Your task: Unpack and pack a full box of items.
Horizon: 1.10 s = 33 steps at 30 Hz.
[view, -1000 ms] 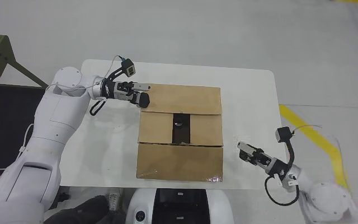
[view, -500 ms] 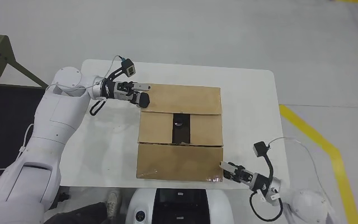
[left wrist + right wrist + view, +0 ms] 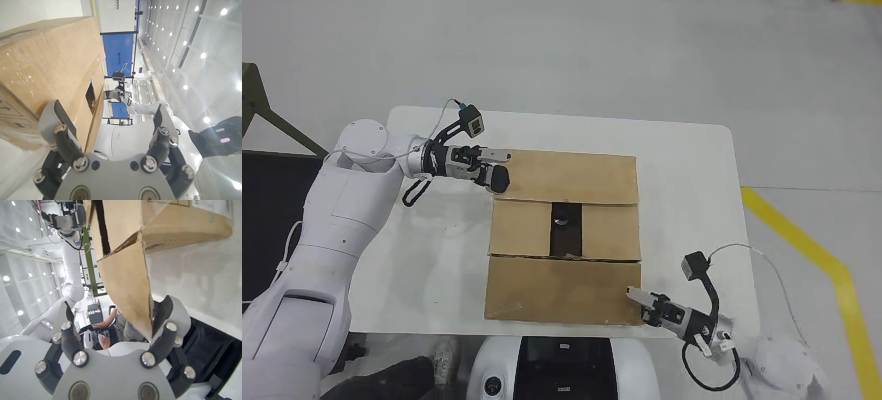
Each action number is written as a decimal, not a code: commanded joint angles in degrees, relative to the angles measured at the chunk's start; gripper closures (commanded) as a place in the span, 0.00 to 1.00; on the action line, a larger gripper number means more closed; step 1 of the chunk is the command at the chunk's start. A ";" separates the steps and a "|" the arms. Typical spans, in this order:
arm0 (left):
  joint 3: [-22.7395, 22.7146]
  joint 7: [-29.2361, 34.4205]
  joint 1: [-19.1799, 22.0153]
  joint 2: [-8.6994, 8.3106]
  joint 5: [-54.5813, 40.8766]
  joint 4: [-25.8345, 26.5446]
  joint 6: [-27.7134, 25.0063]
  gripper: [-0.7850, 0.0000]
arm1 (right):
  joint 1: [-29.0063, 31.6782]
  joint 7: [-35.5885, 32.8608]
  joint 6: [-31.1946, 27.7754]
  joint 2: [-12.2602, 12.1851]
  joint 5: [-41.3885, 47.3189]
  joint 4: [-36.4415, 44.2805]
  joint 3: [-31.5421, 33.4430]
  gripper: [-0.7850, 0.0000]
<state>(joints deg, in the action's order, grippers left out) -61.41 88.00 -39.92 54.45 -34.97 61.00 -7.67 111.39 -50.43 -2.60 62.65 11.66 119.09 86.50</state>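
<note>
A brown cardboard box stands in the middle of the white table. Its top flaps are folded down, with a small dark gap at the centre. My left gripper is at the box's far left corner, open, one finger against the box wall. My right gripper is at the near right corner, open. In the right wrist view the right gripper has the corner of a box flap between its fingers, close to one finger.
Bare table surface lies to the left and right of the box. The table's near edge runs just behind the right gripper. An olive frame stands off the table at the far left.
The right arm has swung in from the table's right side to the box's near right corner. The left arm and the box have stayed put.
</note>
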 commanded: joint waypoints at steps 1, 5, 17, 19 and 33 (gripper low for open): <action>0.00 0.00 0.00 0.00 0.00 0.00 0.00 0.00 | -0.35 -0.89 0.24 -0.06 2.94 -0.27 0.54 0.00; 0.00 0.00 0.00 0.00 0.00 0.00 0.00 0.00 | -0.79 -3.00 0.49 -0.28 7.34 0.31 1.92 0.00; 0.00 0.00 0.00 0.00 0.00 0.00 0.00 0.00 | -2.70 -5.52 0.19 -0.61 16.65 1.27 3.42 0.00; 0.00 0.00 0.00 0.00 0.00 0.00 0.00 0.00 | -3.05 -4.94 0.06 -0.61 17.36 1.07 3.48 0.00; 0.00 0.00 0.00 0.00 0.00 0.00 0.00 0.00 | -7.79 -1.23 -0.15 -0.56 19.00 -0.07 1.58 0.00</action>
<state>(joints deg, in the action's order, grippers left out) -61.41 88.00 -39.92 54.45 -34.97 61.00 -7.67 104.04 -51.77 -2.75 62.09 30.81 119.08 88.30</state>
